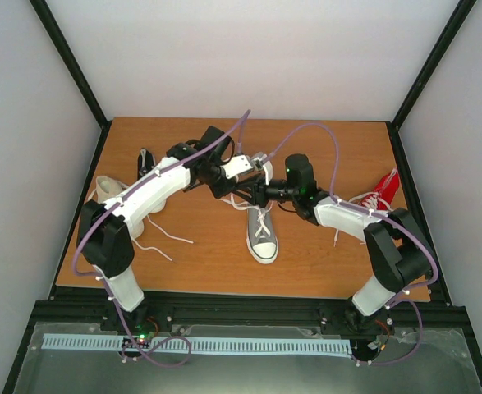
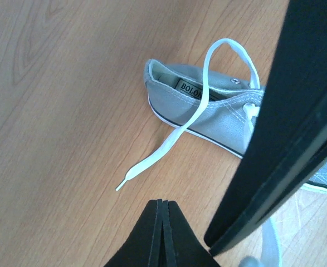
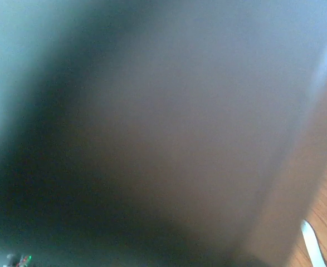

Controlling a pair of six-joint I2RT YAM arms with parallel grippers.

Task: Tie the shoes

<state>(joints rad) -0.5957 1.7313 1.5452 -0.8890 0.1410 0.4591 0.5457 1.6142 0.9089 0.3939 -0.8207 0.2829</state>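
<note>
The grey shoe (image 1: 263, 235) with white toe cap lies mid-table, toe toward the arms. In the left wrist view it (image 2: 208, 108) stands on its sole. One white lace (image 2: 199, 105) arcs up over its heel and trails onto the wood. My left gripper (image 2: 162, 204) is shut with nothing visible between its fingers, hovering over bare wood short of the lace tip. In the top view both grippers meet over the shoe's rear half, the left gripper (image 1: 229, 190) and the right gripper (image 1: 245, 197). The right wrist view is blocked by a blurred dark surface. Only a lace strip (image 3: 311, 245) shows there.
A black shoe (image 1: 146, 160) and a cream shoe (image 1: 109, 190) with loose laces (image 1: 162, 238) lie at the left. A red shoe (image 1: 380, 193) lies at the right, by the right arm. The right arm's dark body (image 2: 291, 122) crosses the left wrist view.
</note>
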